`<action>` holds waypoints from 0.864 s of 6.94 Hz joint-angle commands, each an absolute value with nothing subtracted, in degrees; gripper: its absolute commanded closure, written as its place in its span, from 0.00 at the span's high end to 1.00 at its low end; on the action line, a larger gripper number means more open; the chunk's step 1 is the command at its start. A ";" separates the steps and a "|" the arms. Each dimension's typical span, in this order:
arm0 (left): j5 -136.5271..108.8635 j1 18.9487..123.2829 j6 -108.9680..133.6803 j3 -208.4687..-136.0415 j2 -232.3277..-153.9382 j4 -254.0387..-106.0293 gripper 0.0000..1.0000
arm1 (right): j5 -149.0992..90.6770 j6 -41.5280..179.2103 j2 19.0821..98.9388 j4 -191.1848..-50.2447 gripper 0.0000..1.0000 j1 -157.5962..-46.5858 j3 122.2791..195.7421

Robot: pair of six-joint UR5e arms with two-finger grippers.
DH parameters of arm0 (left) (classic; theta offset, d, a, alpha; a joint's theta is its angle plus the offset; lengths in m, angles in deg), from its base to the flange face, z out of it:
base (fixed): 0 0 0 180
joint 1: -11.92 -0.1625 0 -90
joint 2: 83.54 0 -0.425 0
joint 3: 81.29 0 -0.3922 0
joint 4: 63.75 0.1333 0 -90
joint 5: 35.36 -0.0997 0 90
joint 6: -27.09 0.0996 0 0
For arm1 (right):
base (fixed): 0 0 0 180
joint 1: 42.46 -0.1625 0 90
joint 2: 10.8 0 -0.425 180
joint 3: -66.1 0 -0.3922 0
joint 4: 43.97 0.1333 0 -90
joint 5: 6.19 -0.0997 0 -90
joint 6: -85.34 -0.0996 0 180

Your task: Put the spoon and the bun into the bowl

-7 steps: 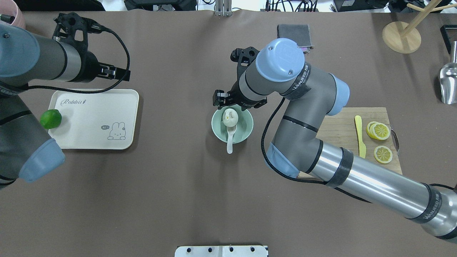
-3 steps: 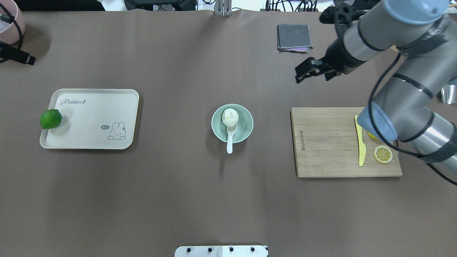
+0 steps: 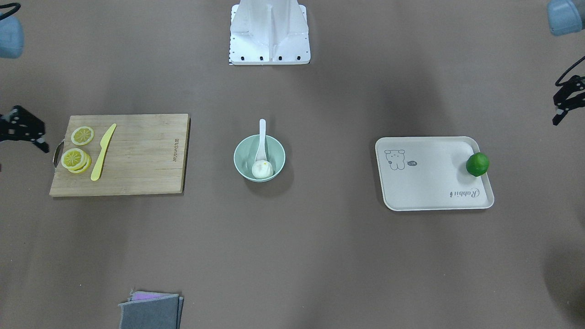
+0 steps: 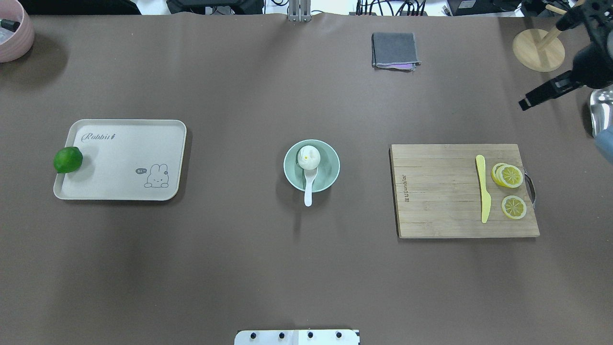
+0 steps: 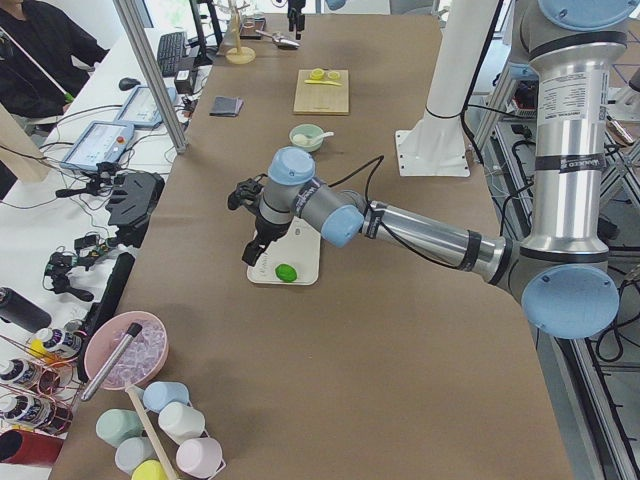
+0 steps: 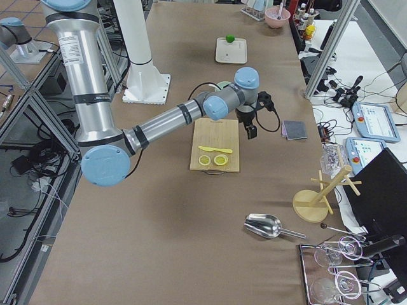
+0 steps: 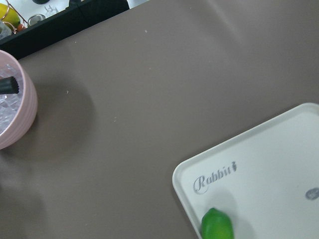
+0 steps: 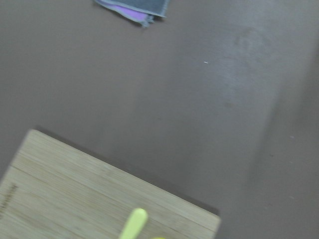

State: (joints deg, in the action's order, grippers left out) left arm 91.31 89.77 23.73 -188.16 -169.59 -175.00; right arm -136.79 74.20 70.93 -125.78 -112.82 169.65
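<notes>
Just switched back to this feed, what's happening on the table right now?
Nothing is being handled at this moment. The bun and the spoon both lie in the bowl at the table's middle, with the spoon's handle sticking out over the rim. The right gripper and the left gripper are at opposite ends of the table, touching nothing. The job looks done.
</notes>
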 commanded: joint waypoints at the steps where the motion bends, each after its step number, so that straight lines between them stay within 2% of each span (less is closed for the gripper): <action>1: 91.20 91.89 24.89 -180.56 -168.00 -175.55 0.98 | -134.59 83.89 72.36 -124.56 1.00 -120.55 158.53; 2: 91.81 95.21 23.67 -180.34 -169.22 -172.16 0.98 | -134.86 88.37 72.78 -126.74 1.00 -125.21 157.95; 4: 96.43 102.85 23.65 -181.48 -177.63 -149.65 0.98 | -134.95 96.30 73.49 -139.96 1.00 -132.08 158.91; 6: 96.47 103.76 23.66 -182.80 -173.92 -150.66 0.98 | -134.86 95.19 75.76 -143.64 1.00 -132.55 159.18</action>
State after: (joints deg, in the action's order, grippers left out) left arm 95.99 102.86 23.62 -182.47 -175.64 -150.97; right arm -134.88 95.33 74.17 -141.47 -131.91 159.06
